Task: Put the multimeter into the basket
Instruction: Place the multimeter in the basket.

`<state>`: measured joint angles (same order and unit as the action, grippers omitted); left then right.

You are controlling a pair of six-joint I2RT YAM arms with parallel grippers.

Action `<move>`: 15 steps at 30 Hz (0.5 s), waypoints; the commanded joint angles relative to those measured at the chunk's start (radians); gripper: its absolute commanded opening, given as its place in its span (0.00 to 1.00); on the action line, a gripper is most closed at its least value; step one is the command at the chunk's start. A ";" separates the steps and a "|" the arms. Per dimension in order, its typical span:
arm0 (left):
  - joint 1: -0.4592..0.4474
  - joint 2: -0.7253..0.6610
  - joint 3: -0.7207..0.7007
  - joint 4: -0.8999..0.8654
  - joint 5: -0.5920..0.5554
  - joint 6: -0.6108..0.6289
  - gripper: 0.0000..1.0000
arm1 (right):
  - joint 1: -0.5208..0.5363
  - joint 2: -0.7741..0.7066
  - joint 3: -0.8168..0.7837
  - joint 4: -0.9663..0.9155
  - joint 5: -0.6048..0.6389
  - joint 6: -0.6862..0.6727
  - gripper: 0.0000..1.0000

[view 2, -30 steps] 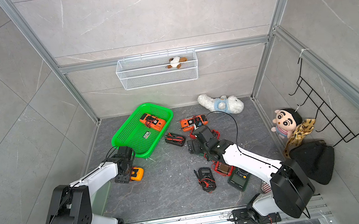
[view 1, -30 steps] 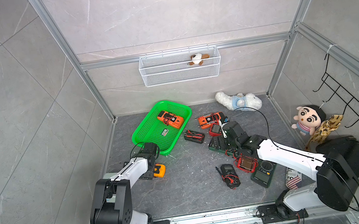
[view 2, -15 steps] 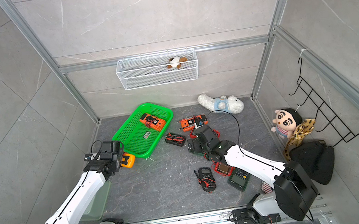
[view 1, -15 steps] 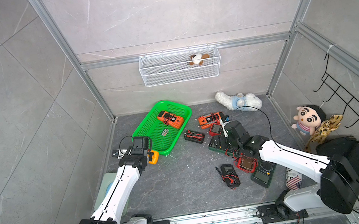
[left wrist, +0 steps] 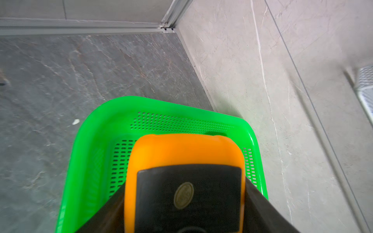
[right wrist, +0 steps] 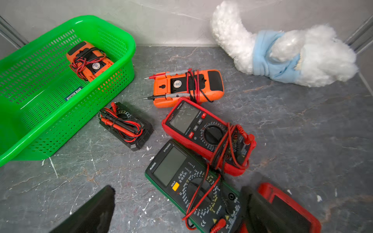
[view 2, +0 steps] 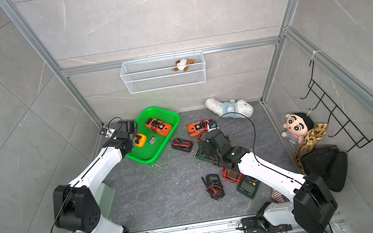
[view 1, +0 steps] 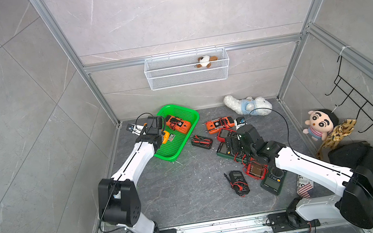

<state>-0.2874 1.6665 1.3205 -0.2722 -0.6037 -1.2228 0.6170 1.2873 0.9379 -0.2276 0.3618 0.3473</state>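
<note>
Nearest the base rail: a black meter lies loose, its leads wound round it, well apart from either arm.
Right gripper: jaws spread wide and empty, hovering over a dark green meter that touches a red meter.
Left gripper: clenched on the yellow multimeter, pinching its two long sides.
Multimeter's place: in the air above the basket, over the side nearest the left arm, apparently inside the rim line.
Basket contents: a small label sits mid-floor; an orange meter lies at the far end.
Step in hand: lowering and letting go, by judgement.
Doing it well: descend onto bare mesh, clear of the orange meter and the side wall. Release only once the case is low, then lift straight out.
</note>
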 commanded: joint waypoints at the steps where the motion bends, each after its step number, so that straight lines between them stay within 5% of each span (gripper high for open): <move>1: -0.003 0.103 0.124 0.020 -0.051 -0.007 0.00 | 0.006 -0.030 -0.014 -0.041 0.050 0.029 1.00; 15: -0.019 0.468 0.415 -0.092 0.009 -0.058 0.00 | 0.006 -0.035 -0.021 -0.046 0.053 0.041 1.00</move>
<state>-0.3008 2.1132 1.6730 -0.3416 -0.5980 -1.2613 0.6170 1.2648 0.9218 -0.2478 0.3943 0.3737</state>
